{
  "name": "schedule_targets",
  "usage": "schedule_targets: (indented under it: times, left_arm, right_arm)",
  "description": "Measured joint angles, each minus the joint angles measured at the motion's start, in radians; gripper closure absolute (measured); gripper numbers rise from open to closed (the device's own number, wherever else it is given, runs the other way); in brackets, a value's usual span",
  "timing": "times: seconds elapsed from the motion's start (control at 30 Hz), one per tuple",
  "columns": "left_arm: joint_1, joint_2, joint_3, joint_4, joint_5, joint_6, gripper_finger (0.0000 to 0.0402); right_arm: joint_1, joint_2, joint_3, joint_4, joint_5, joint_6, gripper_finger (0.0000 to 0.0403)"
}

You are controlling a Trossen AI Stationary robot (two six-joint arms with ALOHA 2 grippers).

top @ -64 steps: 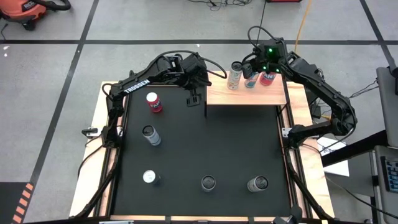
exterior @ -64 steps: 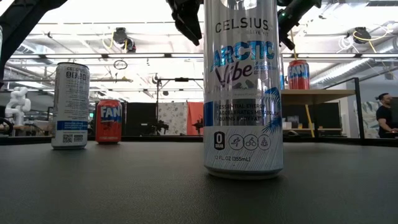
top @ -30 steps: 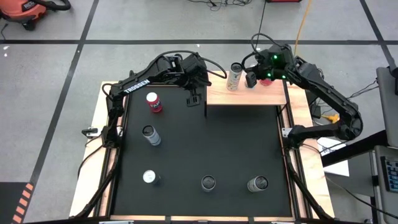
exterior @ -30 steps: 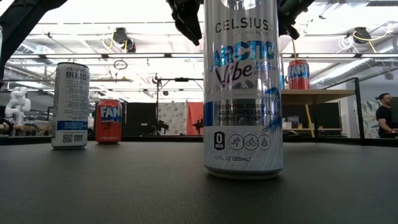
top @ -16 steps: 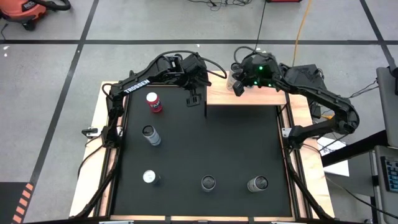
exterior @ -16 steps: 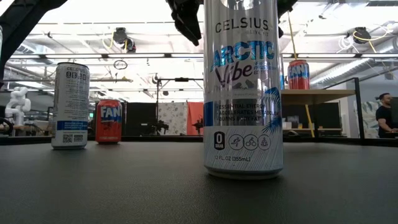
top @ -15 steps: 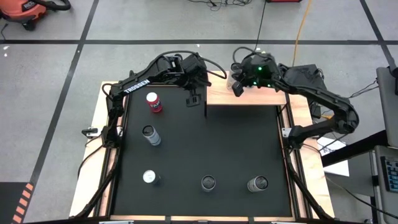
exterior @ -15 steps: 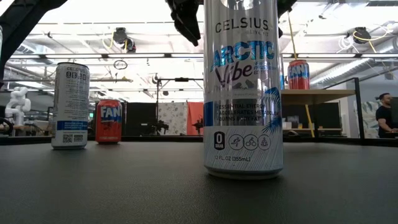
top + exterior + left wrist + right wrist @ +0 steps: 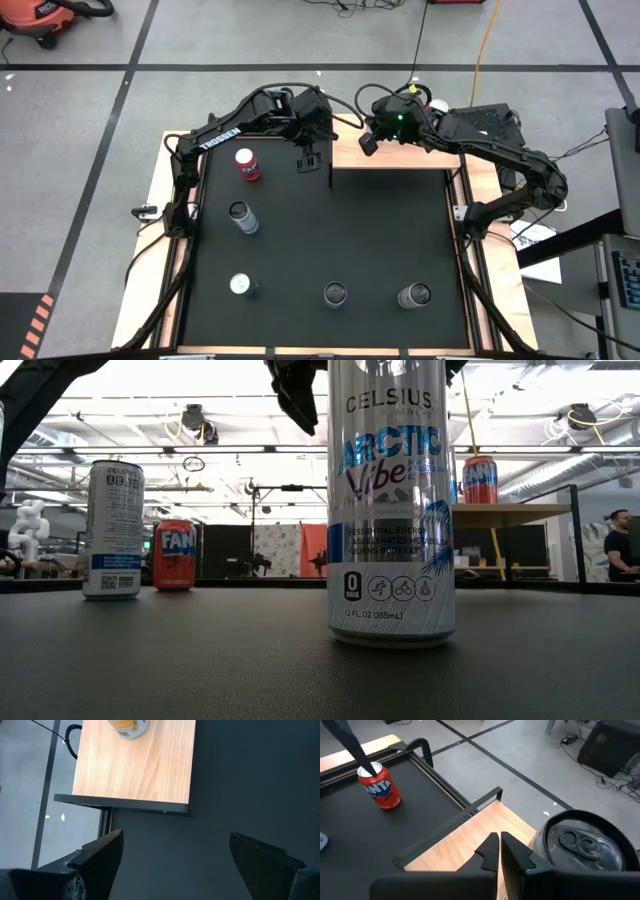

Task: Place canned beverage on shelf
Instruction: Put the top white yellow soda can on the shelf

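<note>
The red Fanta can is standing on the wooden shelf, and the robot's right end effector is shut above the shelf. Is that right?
Not quite. In the right wrist view the red Fanta can stands on the black mat, not on the wooden shelf. The rest holds: the right end effector is shut above the shelf, beside a silver-topped can.

Upright cans (image 9: 582,842) on wooden shelf (image 9: 465,845)
</note>
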Motion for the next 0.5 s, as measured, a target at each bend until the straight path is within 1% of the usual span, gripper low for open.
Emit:
schedule_targets:
  times: [0.1, 0.33, 0.5]
  left_arm:
    - [0.0, 0.0, 0.0, 0.0, 0.0, 0.0, 0.0042]
    - [0.0, 0.0, 0.0, 0.0, 0.0, 0.0, 0.0042]
    - [0.0, 0.0, 0.0, 0.0, 0.0, 0.0, 0.0042]
  right_arm:
    - [0.0, 0.0, 0.0, -0.001, 0.025, 0.0, 0.0403]
    - [-0.001, 0.0, 0.0, -0.012, 0.029, 0.0, 0.0403]
    - [-0.001, 0.0, 0.0, -0.031, 0.075, -0.01, 0.0403]
